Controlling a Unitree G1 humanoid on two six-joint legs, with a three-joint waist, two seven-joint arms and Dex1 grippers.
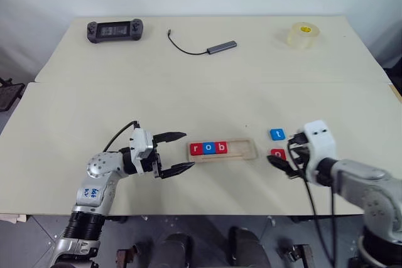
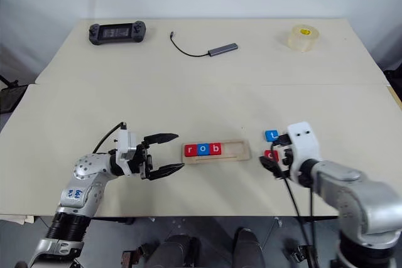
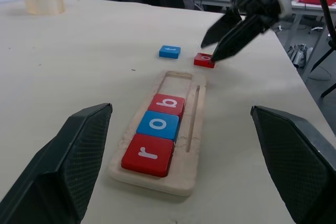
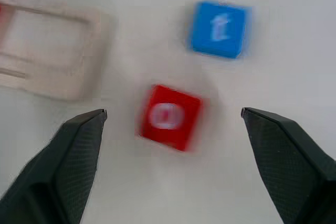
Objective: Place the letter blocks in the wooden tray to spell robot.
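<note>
Red o block [image 4: 169,117] — between spread right fingers [image 4: 79,150] | untouched

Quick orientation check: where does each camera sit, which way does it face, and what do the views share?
Left and right eye views: on the head, looking forward and down at the pale wood tray; both arms show.
Left wrist view: on the left arm, facing along the tray toward the red square o tile; the open left hand shows, and the right hand.
Right wrist view: looks down on that tile, its open fingers framing it.
Shared: tray, o tile, blue square t tile.
</note>
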